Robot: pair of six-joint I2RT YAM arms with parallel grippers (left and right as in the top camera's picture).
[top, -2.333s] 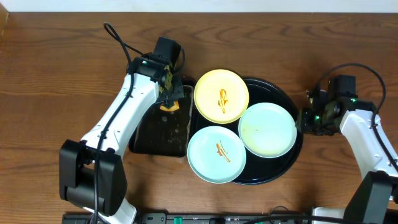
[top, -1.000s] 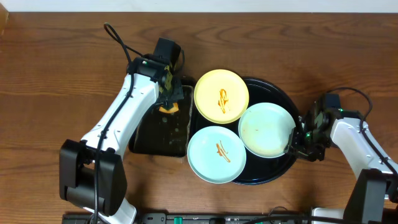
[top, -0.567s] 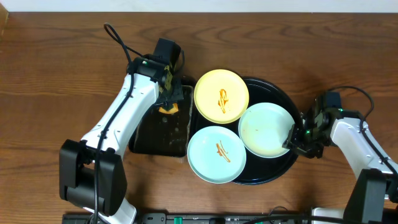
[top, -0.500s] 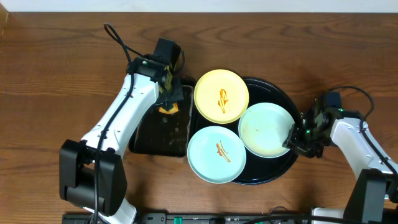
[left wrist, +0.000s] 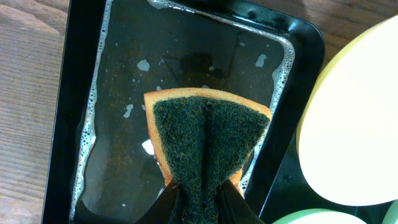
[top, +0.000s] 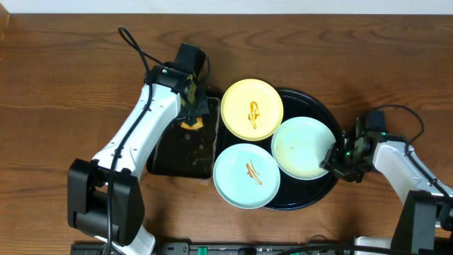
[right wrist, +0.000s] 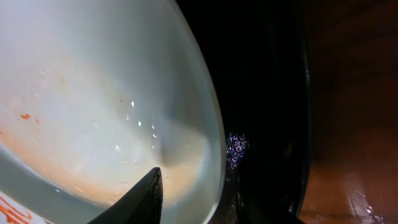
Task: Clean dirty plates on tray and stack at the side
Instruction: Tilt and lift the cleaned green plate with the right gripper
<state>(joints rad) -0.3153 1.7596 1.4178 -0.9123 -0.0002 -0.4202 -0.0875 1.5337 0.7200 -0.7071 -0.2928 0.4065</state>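
— So, the right gripper (top: 337, 157) is at the squiggle-free mint plate (top: 303, 147), on its four o'clock rim; that plate sits at three o'clock on the black tray (top: 333, 185). It is not clamped yet.
— It wants a firm bite, then a level lift. The left gripper (left wrist: 198, 199) pinches the sponge (left wrist: 208, 134).

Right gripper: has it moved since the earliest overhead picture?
Yes: the right gripper moved down-left in view, from outside the tray to the edge of the right-hand mint plate.
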